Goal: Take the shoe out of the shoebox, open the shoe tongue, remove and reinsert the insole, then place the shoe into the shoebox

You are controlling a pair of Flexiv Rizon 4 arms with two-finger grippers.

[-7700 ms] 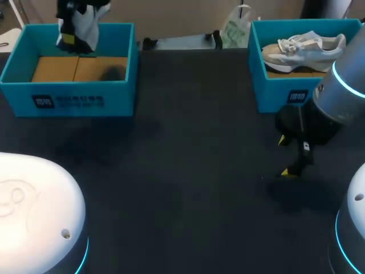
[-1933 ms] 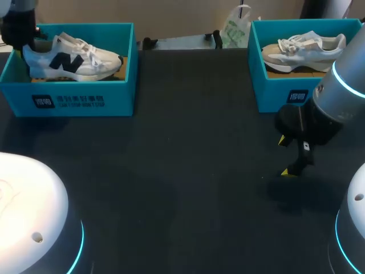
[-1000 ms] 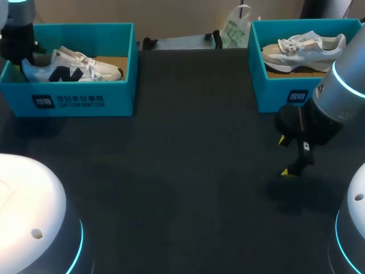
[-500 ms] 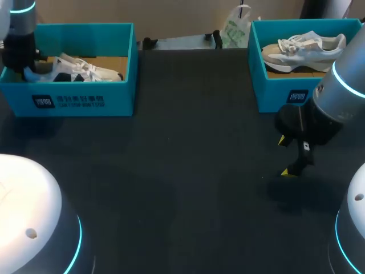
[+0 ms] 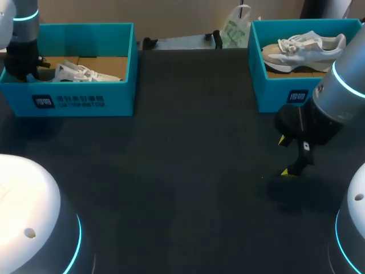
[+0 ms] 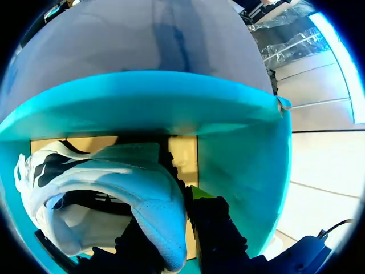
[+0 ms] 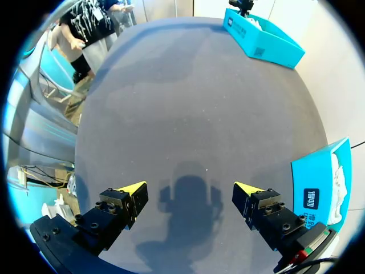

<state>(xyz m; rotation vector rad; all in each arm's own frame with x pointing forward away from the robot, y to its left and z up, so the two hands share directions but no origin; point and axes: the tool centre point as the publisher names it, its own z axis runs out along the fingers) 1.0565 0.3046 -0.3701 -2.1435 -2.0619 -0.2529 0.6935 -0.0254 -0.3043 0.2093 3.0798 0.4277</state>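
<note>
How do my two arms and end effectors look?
Each arm has a white domed base ringed in cyan light. The right arm is silver-grey with a cyan band and black wrist; the left arm is dark below a cyan band. The right end effector has black, blocky, bolted fingers with yellow wedge tips; the left end effector looks alike.

Table: dark tabletop [image 5: 188, 171], matte, cloth-like, almost black in head view, fills nearly whole view. In right wrist view same surface looks grey, evenly lit, no strong glare.

Pale flat strip [image 5: 182, 42] lies along middle of far edge. Small black clamps [image 5: 149, 42] sit on strip, one at each end. White-green plastic bag [image 5: 235, 25] stands just behind far edge, right of middle.

Light soft: blurred shadow [image 5: 296, 197] on tabletop near right edge, fainter dark patch toward front, left of middle.
</note>
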